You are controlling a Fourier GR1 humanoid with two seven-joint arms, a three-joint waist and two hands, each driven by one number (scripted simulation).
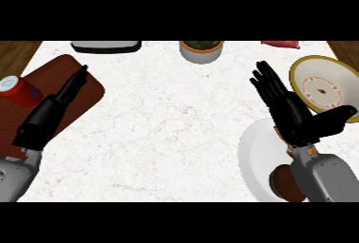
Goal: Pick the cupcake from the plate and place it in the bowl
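Cupcake (282,184) sits low on the white plate (254,156), partly under the right forearm. Right robot hand (291,114) released, fingers straight, beyond the cupcake, near the bowl (308,66). Likely best: draw back, then close around the cupcake. Left robot hand (52,111) released, resting at left.

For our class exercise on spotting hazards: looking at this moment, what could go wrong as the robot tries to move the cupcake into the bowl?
1. The right hand is open above the white plate, while the cupcake lies under the forearm; reaching back might knock it.
2. The bowl sits at the counter's edge, so a push could shift it.
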